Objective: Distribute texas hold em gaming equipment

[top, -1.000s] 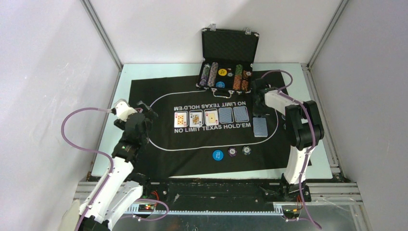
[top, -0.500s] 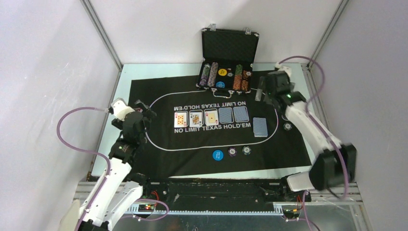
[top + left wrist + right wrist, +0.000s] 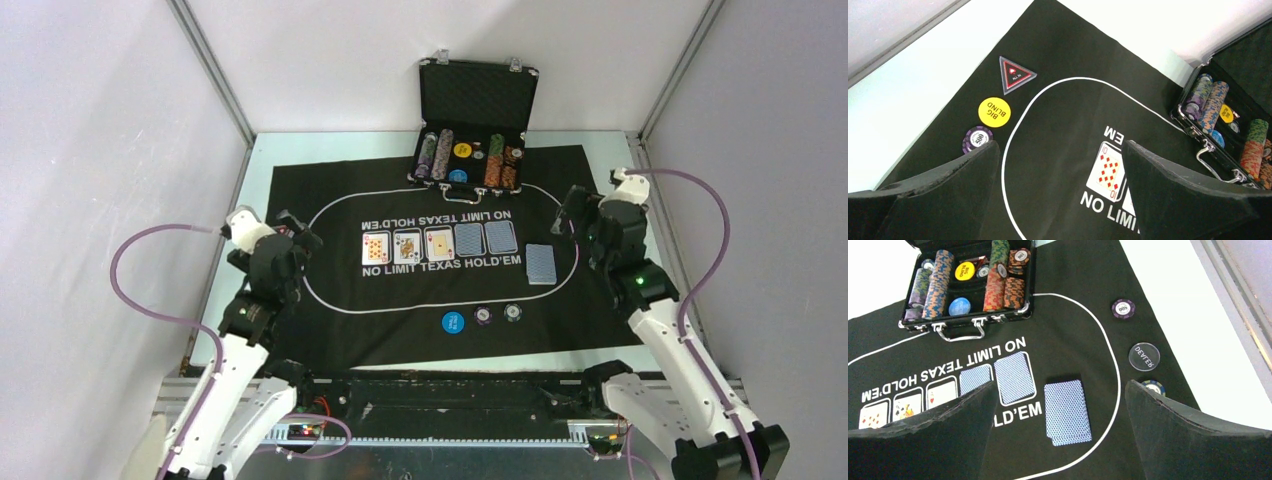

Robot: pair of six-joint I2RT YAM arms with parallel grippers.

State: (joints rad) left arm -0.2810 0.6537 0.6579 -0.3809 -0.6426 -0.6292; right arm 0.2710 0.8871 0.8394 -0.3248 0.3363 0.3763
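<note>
Right end effector (image 3: 1058, 390) and left end effector (image 3: 1060, 150) both released, empty above the felt mat (image 3: 1073, 340).
In front of the chip case (image 3: 478, 95) lies the blue-backed deck (image 3: 1067, 412), under the right fingers. The DEALER button (image 3: 1144, 356) and purple 500 chip (image 3: 1123, 308) sit right of the case, and the BIG BLIND button (image 3: 994, 112) sits far to its left. A low descent could let a wide finger skew the deck or nudge the placed chips.

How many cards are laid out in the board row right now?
5. In the top view, left to right: three face-up cards, then two face-down cards, between the mat's lines of lettering. The deck lies apart, right of the row.
</note>
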